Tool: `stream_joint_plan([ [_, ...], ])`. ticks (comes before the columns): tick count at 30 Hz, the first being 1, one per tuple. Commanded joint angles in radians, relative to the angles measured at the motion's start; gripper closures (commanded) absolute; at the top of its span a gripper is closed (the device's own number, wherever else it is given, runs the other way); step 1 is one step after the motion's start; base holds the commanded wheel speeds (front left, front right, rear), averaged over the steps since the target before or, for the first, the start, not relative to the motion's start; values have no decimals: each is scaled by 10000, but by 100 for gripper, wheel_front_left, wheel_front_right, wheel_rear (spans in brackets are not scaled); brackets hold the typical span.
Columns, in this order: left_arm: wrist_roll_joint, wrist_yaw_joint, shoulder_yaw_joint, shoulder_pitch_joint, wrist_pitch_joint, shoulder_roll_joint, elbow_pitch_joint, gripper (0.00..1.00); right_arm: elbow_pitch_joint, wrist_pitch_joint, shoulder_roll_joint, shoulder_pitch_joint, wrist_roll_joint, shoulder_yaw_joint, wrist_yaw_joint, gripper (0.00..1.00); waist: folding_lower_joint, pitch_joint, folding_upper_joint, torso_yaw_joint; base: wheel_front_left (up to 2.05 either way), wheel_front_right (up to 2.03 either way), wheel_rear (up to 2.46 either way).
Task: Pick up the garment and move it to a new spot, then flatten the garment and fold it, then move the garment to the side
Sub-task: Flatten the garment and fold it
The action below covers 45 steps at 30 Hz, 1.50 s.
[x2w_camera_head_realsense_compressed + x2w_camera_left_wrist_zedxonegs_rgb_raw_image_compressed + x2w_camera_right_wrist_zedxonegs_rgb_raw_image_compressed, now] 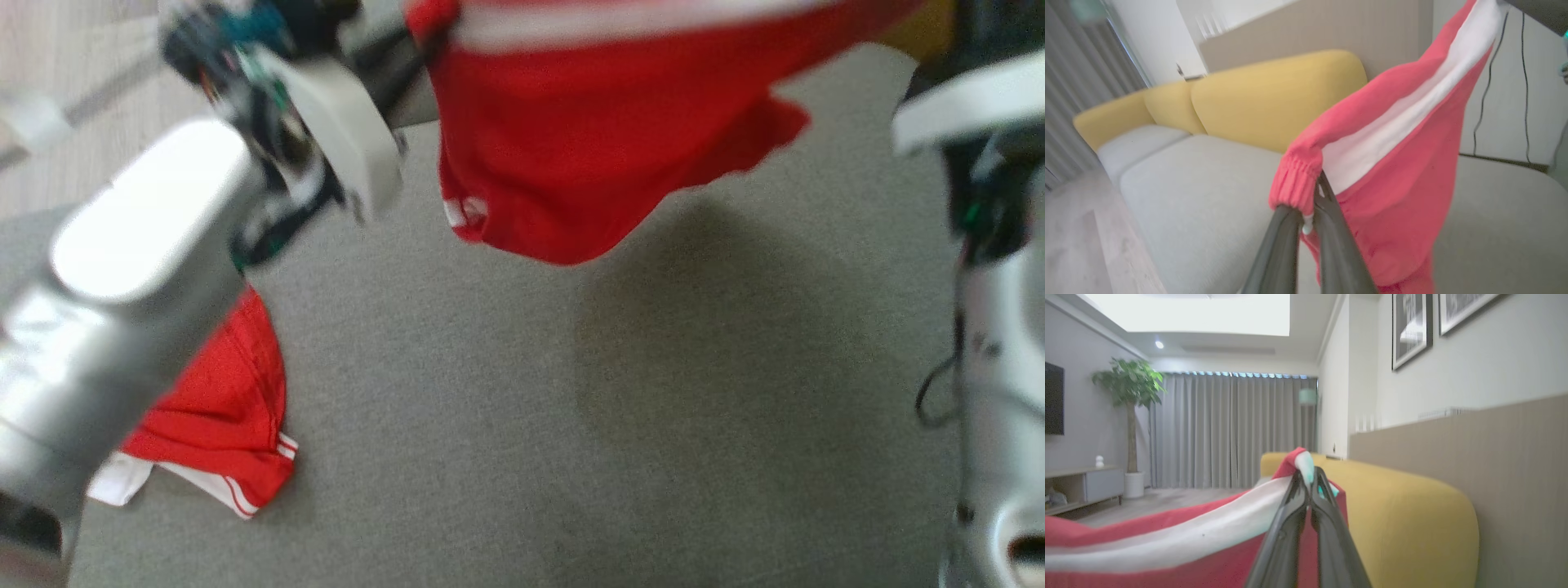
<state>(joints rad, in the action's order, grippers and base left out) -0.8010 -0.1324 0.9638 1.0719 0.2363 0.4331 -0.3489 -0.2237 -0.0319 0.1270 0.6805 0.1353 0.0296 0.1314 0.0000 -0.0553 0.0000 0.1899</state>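
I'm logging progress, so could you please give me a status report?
Left gripper and right gripper both shut on the red garment. Garment hanging above grey sofa seat. Second red cloth lying on seat under left forearm.

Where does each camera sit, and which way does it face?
Head: on the head, looking down at the grey seat; left forearm, right arm show.
Left wrist: along the left gripper, shut on the garment, facing the yellow backrest.
Right wrist: along the right gripper, also gripping it, facing the curtains.
Shared: all three show the garment.
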Motion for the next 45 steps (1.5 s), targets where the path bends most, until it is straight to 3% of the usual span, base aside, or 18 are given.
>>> stream_joint_plan([
  [1,-1,20,-781,1090,-320,296,-74,100,177,293,-2,864,-26,-104,-7,100,0,194,0,29,0,0,0],
  [6,-188,219,-1115,1184,-856,-35,-650,100,-475,529,-79,896,-412,311,-7,100,0,361,0,-189,0,0,0],
  [13,-1410,167,-594,-560,490,131,-270,100,-1128,-455,13,-786,-409,478,-7,100,0,284,0,-512,0,0,0],
  [18,-1846,354,-596,-897,1113,431,388,100,-1027,-1043,121,-963,-263,483,-7,100,0,55,0,-595,0,0,0],
  [22,-2023,751,-934,-428,1432,521,613,100,-941,-1533,95,-251,-61,382,-7,100,0,-518,0,-569,0,0,0],
  [27,-1605,905,-1219,1119,1603,413,-96,100,-1676,-1475,-76,1943,-57,479,-7,100,0,-1674,0,-449,0,0,0],
  [32,-934,1066,-1748,3187,425,-406,-1833,100,-3003,433,-364,4670,-399,1182,-7,100,0,-2569,0,-602,0,0,0],
  [36,-844,664,-2116,4292,-831,-1094,-2929,100,-4339,2006,-505,6184,-875,1992,-7,100,0,-3001,0,-755,0,0,0],
  [41,-876,310,-2250,4712,-2057,-1683,-4065,100,-5953,2696,-343,6502,-1343,2103,-7,100,0,-3257,0,-930,0,0,0],
  [45,-822,64,-1690,4154,-2750,-1912,-4302,100,-7115,2819,47,5980,-1503,2106,-7,100,0,-3386,0,-1018,0,0,0],
])
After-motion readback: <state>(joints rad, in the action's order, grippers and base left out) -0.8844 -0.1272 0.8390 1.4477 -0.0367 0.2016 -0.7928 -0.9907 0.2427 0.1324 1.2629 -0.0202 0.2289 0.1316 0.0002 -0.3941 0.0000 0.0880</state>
